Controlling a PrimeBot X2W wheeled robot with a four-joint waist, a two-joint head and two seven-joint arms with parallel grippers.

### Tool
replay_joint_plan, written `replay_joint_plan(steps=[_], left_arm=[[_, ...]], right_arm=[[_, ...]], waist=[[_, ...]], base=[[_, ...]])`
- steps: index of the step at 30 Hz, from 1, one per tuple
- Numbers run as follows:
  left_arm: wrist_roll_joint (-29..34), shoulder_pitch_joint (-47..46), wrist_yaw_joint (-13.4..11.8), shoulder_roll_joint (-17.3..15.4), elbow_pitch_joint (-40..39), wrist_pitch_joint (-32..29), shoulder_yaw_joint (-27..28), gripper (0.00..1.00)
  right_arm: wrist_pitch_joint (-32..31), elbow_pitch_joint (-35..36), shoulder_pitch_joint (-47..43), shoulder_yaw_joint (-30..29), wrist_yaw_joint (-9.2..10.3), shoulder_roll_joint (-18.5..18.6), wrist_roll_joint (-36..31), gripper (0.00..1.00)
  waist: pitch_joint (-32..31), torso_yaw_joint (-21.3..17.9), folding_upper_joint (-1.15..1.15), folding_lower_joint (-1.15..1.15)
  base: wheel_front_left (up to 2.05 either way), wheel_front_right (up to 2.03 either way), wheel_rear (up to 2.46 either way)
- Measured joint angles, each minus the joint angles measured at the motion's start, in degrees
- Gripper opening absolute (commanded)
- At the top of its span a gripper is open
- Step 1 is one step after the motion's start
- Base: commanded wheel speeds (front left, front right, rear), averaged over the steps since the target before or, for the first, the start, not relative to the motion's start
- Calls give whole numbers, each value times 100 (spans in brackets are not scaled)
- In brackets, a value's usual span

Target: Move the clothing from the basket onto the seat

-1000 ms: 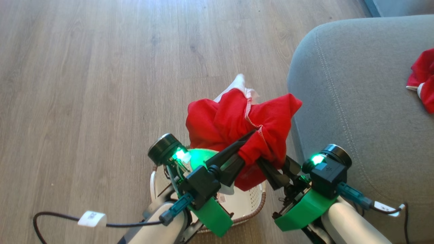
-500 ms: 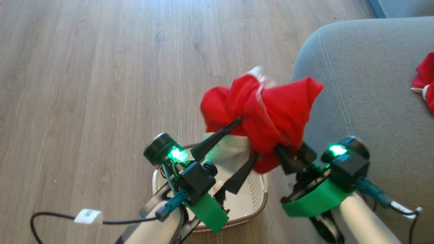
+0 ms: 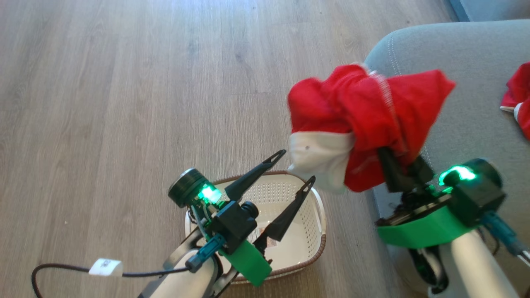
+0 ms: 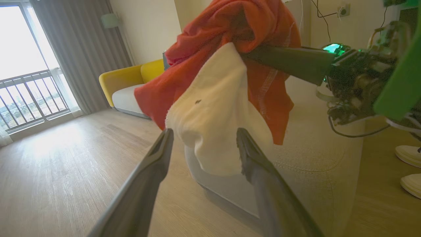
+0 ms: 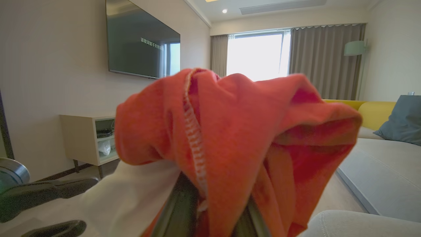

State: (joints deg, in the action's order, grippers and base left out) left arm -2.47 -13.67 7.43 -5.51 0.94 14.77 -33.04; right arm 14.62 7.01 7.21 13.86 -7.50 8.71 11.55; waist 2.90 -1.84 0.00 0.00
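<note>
Right tool [image 3: 403,167] is clamped on the clothing [image 3: 364,120], a bunched red bundle with a white panel hanging at its lower left. The fingertips are buried in the fabric, so the exact pinch point is hidden. The bundle is in the air at centre-right of the head view, above the seat's front-left rounded corner and the strip of wooden floor [image 3: 124,103] beside it, up and right of the basket [image 3: 321,244]. Left tool [image 3: 298,165] is open and holds nothing, its fingers spread over the basket at lower centre and pointing up-right toward the white panel. In the left wrist view the panel hangs just beyond the two fingertips, and contact is probably nil but hard to confirm. The basket sits on the floor just left of the seat [image 3: 476,49], with what looks like a paper label [image 3: 269,242] on its bottom, partly behind a left finger. A second red garment [image 3: 517,99] with white trim lies on the seat at the right edge of the frame, well apart from the held bundle.
</note>
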Motion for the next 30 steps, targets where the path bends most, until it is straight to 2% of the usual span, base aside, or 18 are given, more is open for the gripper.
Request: replay_joint_plan(steps=[8, 16, 22, 30], left_arm=[[14, 110, 0, -209, 225, -1, -193, 100], [16, 238, 0, -280, 459, -2, -281, 100], [11, 428, 0, -352, 726, -3, -412, 100], [52, 459, -3, -319, 946, -5, -364, 100]], right_arm=[[0, 113, -216, -455, 0, -3, -147, 0], [0, 108, -428, -888, 0, -123, -218, 0], [0, -219, -687, -1311, 0, -375, -79, 0], [0, -627, -793, -1545, 0, -445, 54, 0]], waist=[[48, -83, 0, 0], [91, -162, 0, 0], [145, -191, 0, 0], [192, -189, 0, 0]], base=[[0, 0, 0], [0, 0, 0], [0, 0, 0], [0, 0, 0]])
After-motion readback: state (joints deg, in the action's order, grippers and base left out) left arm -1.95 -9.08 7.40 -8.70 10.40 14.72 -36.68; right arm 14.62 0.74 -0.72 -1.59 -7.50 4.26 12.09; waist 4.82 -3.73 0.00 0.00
